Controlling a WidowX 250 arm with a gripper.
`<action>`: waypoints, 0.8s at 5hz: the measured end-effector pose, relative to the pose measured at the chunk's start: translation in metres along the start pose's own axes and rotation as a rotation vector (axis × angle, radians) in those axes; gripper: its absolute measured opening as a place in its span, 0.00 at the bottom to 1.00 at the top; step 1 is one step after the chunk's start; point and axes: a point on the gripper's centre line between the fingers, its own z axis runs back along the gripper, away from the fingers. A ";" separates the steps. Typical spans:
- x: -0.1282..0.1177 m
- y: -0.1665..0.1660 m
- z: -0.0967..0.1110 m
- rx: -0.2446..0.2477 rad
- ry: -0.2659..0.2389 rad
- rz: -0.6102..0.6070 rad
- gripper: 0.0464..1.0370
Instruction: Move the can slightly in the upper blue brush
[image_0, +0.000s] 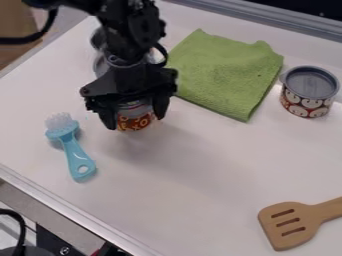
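The black gripper (135, 120) hangs over the left half of the white table, its two fingers on either side of a small can (135, 118) with a red and yellow label. The upper part of the can is hidden by the gripper, and its lower part shows between the fingertips, close to the tabletop. To the left and a little lower in the view lies the light blue brush (72, 150), bristles toward the top, handle pointing down and slightly right. Can and brush are apart.
A green cloth (227, 72) lies right of the gripper. A patterned tin with a grey lid (310, 85) stands at the right. A wooden slotted spatula (292, 223) lies at the lower right. Partly hidden behind the arm is a metallic object (99, 64). The table's edge (73, 212) runs along the lower left.
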 end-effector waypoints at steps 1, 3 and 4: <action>0.010 0.001 -0.007 0.045 -0.037 0.132 0.96; 0.029 0.014 -0.011 0.094 -0.087 0.251 0.96; 0.039 0.021 -0.013 0.105 -0.091 0.273 0.96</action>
